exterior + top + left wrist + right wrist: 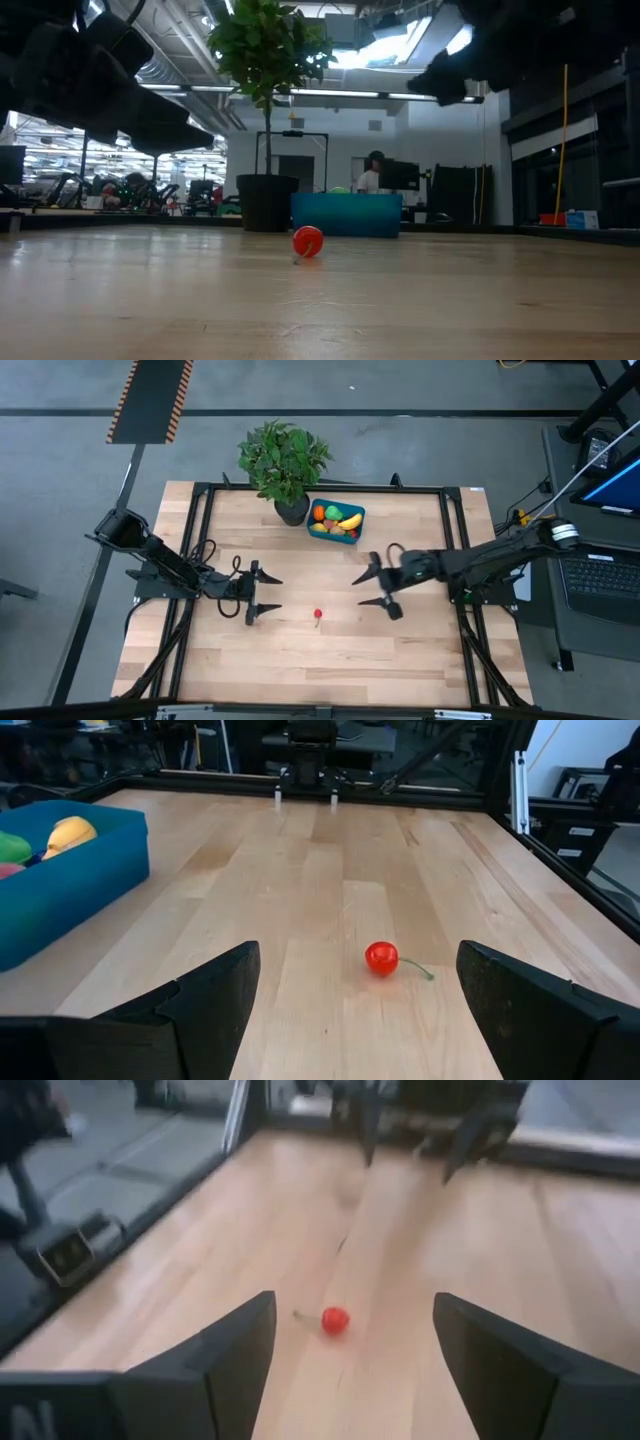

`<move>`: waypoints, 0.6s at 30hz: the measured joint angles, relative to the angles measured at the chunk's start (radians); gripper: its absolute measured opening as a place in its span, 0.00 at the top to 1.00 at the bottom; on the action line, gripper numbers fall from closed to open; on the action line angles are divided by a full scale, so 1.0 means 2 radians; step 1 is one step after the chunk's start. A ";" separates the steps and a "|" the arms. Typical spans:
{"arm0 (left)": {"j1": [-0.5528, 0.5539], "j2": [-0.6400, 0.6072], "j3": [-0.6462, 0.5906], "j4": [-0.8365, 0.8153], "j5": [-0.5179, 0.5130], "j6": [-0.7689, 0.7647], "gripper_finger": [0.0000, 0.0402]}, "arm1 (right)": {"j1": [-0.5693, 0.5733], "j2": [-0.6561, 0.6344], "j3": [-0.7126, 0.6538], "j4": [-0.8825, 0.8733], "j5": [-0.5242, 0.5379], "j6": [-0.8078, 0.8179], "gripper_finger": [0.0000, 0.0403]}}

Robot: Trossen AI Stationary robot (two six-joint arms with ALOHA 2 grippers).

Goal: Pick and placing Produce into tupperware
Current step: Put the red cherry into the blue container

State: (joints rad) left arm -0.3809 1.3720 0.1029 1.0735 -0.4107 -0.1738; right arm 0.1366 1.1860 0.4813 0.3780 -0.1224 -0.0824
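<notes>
A small red cherry (318, 615) with a thin stem lies on the wooden table between my two grippers; it also shows in the low view (307, 241) and both wrist views (381, 958) (335, 1319). The teal tupperware (336, 522) stands at the far middle, holding a banana, an orange and other produce. My left gripper (264, 591) is open, left of the cherry, above the table. My right gripper (378, 589) is open, right of the cherry, also raised.
A leafy potted plant (284, 463) stands just left of the tupperware at the far edge. A black metal frame (455, 540) runs around the table. A laptop (600, 575) sits off the table's right side. Bare wood lies along the near edge.
</notes>
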 joint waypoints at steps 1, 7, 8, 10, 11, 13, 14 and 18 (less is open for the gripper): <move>0.000 0.000 0.000 -0.001 0.000 0.000 0.18 | 0.000 0.016 0.017 -0.021 -0.001 -0.007 0.33; 0.000 0.000 0.000 -0.007 0.000 0.000 0.18 | 0.000 0.121 0.116 -0.134 -0.049 -0.033 0.33; 0.000 0.000 0.000 -0.009 0.000 0.000 0.18 | 0.000 0.138 0.135 -0.151 -0.063 -0.039 0.33; 0.000 0.000 0.000 -0.012 0.000 0.000 0.18 | 0.000 0.169 0.172 -0.196 -0.082 -0.043 0.33; 0.000 0.000 0.000 -0.014 0.000 0.000 0.18 | 0.000 0.186 0.193 -0.219 -0.084 -0.043 0.33; 0.000 0.000 0.000 -0.019 0.000 0.000 0.18 | 0.000 0.214 0.234 -0.263 -0.084 -0.045 0.33; 0.000 0.000 0.000 -0.019 0.000 0.000 0.18 | 0.000 0.229 0.255 -0.286 -0.084 -0.054 0.33; 0.000 0.000 0.000 -0.022 0.000 0.000 0.18 | 0.003 0.285 0.331 -0.363 -0.083 -0.116 0.33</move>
State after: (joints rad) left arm -0.3809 1.3720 0.1024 1.0294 -0.4099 -0.1735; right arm 0.1427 1.7552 1.1440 -0.3482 -0.2883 -0.3151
